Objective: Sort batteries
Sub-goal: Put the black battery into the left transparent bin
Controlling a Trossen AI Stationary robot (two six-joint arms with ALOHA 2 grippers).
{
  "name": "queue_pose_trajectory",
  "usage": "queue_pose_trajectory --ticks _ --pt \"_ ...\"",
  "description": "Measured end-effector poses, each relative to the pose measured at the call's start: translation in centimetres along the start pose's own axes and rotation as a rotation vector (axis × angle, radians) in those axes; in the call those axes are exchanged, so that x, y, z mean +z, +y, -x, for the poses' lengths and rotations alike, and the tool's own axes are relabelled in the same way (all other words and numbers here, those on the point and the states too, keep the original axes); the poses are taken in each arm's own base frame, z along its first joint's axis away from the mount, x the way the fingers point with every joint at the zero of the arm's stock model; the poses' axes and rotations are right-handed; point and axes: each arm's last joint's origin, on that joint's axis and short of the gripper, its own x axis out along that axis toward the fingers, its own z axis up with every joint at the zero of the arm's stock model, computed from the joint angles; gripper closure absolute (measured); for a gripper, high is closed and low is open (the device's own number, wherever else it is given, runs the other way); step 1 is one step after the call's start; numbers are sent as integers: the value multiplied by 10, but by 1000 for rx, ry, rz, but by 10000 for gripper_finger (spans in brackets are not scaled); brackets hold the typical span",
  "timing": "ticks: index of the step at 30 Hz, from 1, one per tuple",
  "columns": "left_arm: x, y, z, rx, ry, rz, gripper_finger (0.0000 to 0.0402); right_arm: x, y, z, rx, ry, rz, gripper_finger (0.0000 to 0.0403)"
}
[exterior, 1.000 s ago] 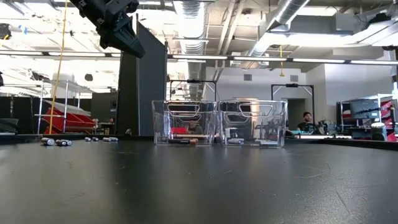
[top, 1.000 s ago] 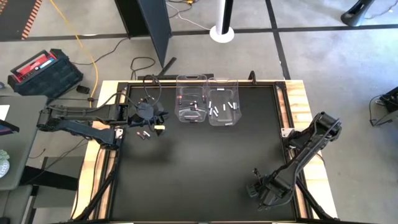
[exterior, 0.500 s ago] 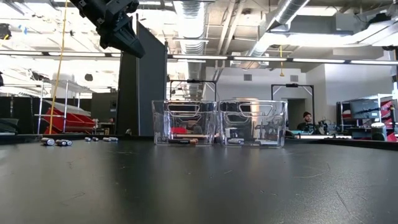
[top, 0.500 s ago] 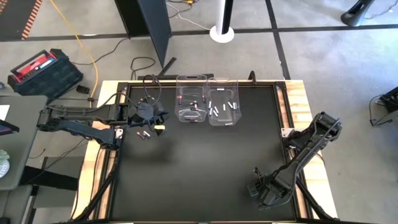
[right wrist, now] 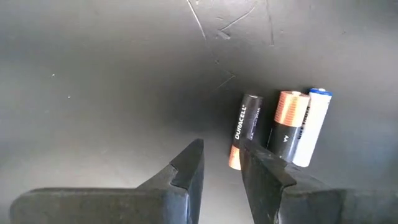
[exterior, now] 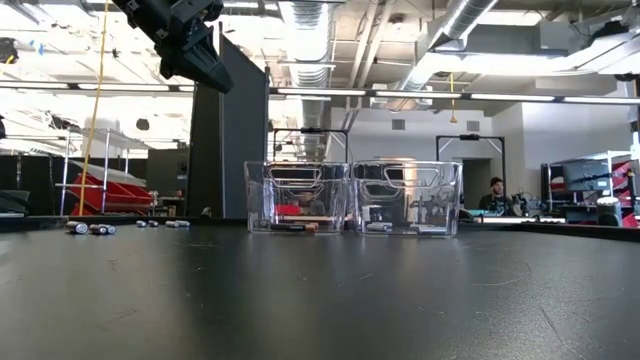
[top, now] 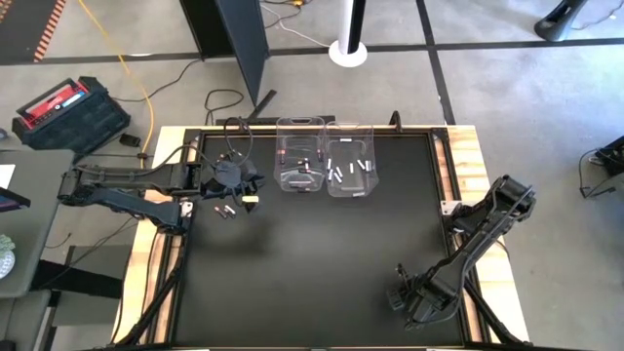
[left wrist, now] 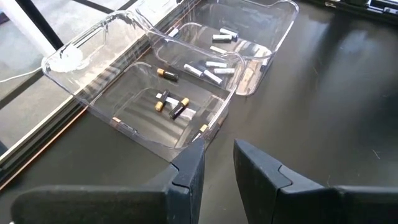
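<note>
Batteries point(top: 334, 172) lay pale and dark inside two clear bins point(top: 325, 156) from above. Left wrist view — left gripper point(left wrist: 217, 165) fingers slightly apart, empty. Right wrist view — right gripper point(right wrist: 221, 163) fingers apart above copper-black cells point(right wrist: 277, 127).

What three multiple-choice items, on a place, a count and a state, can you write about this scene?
1. The left tool hangs: A) inside a bin; B) beside the clear bins, above loose batteries; C) at the near right corner.
2. Count of batteries before the right tool: A) one; B) three; C) six.
3. The left tool is: A) open, empty; B) shut on a battery; C) unseen.
Answers: 1 B, high view shows it; 2 B, two dark-copper, one white; 3 A, bare gap between fingers.
</note>
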Motion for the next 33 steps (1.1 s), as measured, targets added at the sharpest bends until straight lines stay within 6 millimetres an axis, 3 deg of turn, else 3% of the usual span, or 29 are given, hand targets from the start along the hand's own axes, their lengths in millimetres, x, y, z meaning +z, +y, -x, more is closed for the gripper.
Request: queue_pose_trajectory --ticks 10,19,33 --pt "0 0 0 0 0 0 319 -2 4 0 43 25 14 281" --pt "0 0 0 1 0 -10 319 -2 9 18 15 -32 48 281" --pt "0 0 0 1 0 -4 319 7 1 4 -30 -56 11 281"
